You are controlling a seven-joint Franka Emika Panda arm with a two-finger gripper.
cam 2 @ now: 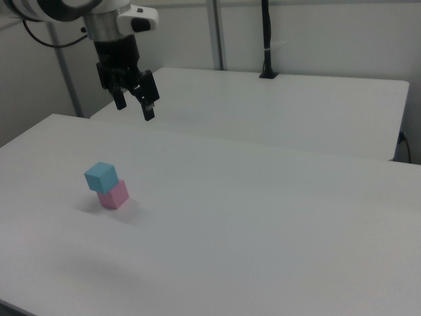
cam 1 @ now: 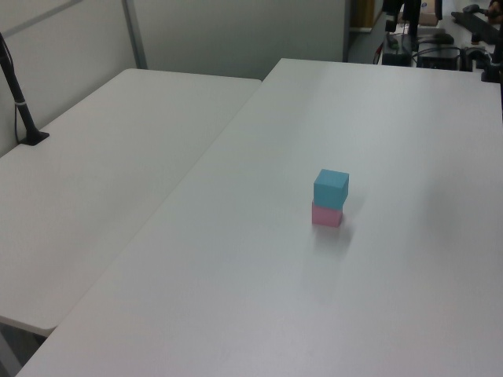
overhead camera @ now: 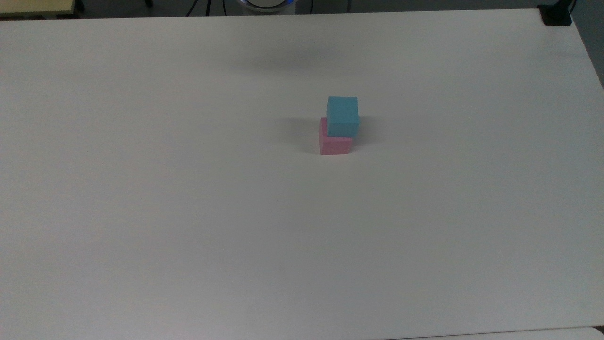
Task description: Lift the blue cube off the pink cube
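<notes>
The blue cube (overhead camera: pixel 342 116) sits on the pink cube (overhead camera: pixel 334 144), just right of centre in the upper half of the top view, on the white table (overhead camera: pixel 188 212). It is twisted a little against the cube beneath it. In the left view the stack stands right of centre, blue cube (cam 1: pixel 331 188) over pink cube (cam 1: pixel 326 214). In the right view the cubes lie at the left middle, blue (cam 2: pixel 101 176) above pink (cam 2: pixel 114 195). The gripper (cam 2: pixel 134 105) hangs in the upper left of the right view, high above the table and well apart from the stack, its jaws spread and holding nothing. A black post (cam 2: pixel 266 39) stands on a second table (cam 2: pixel 316 112) behind.
</notes>
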